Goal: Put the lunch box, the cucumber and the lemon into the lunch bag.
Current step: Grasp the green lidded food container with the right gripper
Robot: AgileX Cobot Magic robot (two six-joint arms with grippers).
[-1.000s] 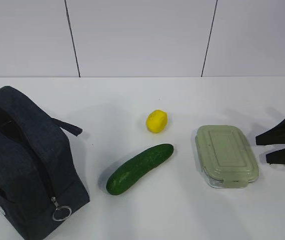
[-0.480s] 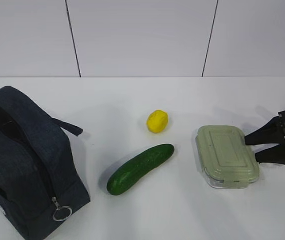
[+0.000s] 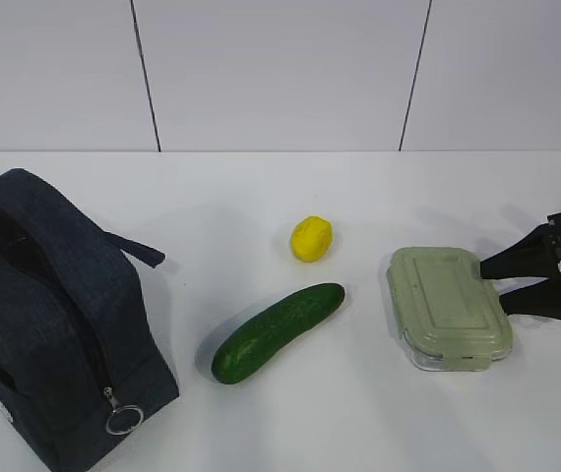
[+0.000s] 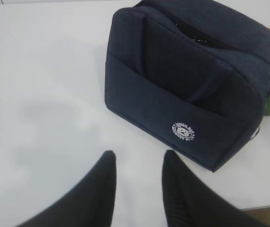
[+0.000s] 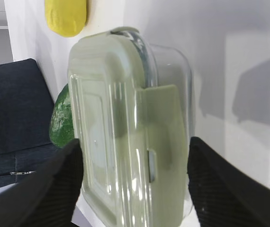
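The lunch box (image 3: 443,300), clear with a pale green lid, lies flat on the white table at the right. My right gripper (image 3: 494,279) is open, and its black fingers straddle the box's right end; in the right wrist view the box (image 5: 125,132) fills the gap of the right gripper (image 5: 135,144). The cucumber (image 3: 276,332) lies at an angle in the middle, with the lemon (image 3: 311,238) behind it. At the left stands the navy lunch bag (image 3: 54,315). My left gripper (image 4: 139,155) hovers open and empty over bare table, short of the bag (image 4: 187,85).
A metal ring zipper pull (image 3: 121,419) hangs at the bag's near corner, and a handle strap (image 3: 138,251) sticks out toward the cucumber. A white panelled wall (image 3: 280,74) closes the back of the table (image 3: 359,413).
My right gripper has moved left from the table's right edge until its fingers straddle the lunch box's end. The box, cucumber, lemon and bag have not moved.
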